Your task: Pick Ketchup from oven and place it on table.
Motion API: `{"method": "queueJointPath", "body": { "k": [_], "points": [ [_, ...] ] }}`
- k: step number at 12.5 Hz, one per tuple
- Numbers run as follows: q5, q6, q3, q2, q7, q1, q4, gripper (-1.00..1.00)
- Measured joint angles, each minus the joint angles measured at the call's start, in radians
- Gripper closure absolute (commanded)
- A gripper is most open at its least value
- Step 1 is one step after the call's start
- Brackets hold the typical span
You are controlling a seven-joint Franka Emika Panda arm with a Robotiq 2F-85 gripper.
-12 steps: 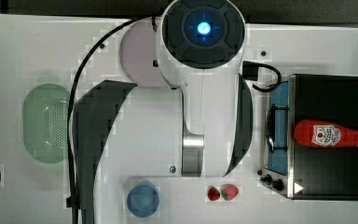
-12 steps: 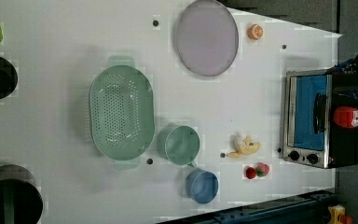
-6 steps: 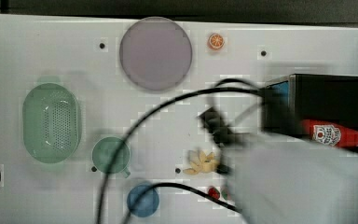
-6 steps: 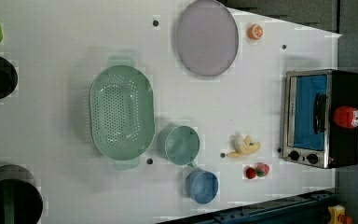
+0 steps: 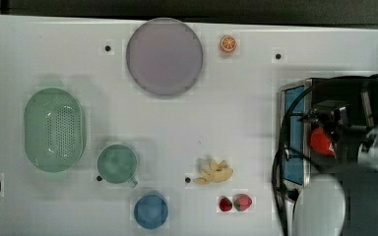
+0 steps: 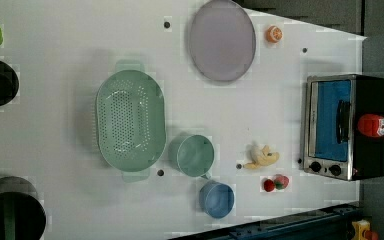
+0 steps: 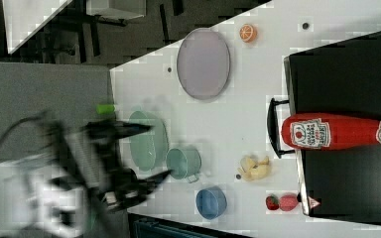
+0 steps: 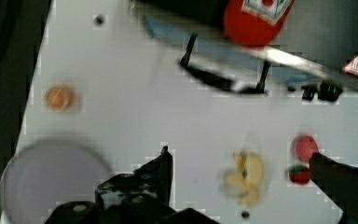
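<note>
Ketchup (image 7: 335, 132) lies on its side on the black top of the oven (image 6: 347, 127), base toward the door edge and white cap pointing away from the table (image 6: 80, 30). In the left view the bottle rests near the door handle side of the oven roof; in the right view its white label faces the camera and its base slightly overhangs the front edge above the handle.

Gripper (image 8: 240, 172) state: jaws spread wide, holding nothing. In the wrist view, one dark finger (image 8: 161, 170) and the opposite finger (image 8: 340, 179) stand well apart, with bare tabletop, the banana pieces (image 8: 247, 177) and the strawberries (image 8: 303, 158) showing between and beyond them.

Position of the bottle relative to the jaws: in the wrist view the red base of the bottle appears ahead of the jaws, beyond the oven's silver front frame and handle, well apart from both fingers and not between them. No contact between either finger and the bottle is visible.

In the top view the arm's wrist body and cables overlie the oven, and a red part of the bottle (image 5: 321, 141) shows just beside the dark wrist hardware.

Other items on the table, away from the jaws: round plate (image 5: 164, 56), orange slice (image 5: 228, 44), green colander (image 5: 53, 129), green cup (image 5: 117, 164), blue bowl (image 5: 150, 211)
</note>
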Motion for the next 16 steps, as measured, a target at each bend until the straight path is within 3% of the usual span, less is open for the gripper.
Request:
{"method": "queueJointPath", "body": {
  "k": [2,3,5,6,7,9,16],
  "points": [
    [-0.006,0.077,-0.080,0.109,-0.001,-0.008,-0.019,-1.00],
    [-0.042,0.136,-0.100,0.117,-0.005,-0.008,-0.025,-1.00],
    [-0.018,0.197,-0.146,0.132,-0.008,-0.021,-0.033,-1.00],
    [-0.016,0.282,-0.221,0.196,-0.008,-0.032,-0.033,-1.00],
    [0.013,0.282,-0.225,0.237,-0.008,-0.055,-0.032,-1.00],
    [0.111,0.289,-0.247,0.319,-0.008,-0.039,-0.047,-1.00],
    [0.189,0.360,-0.264,0.449,-0.005,-0.054,-0.035,-1.00]
  ]
}}
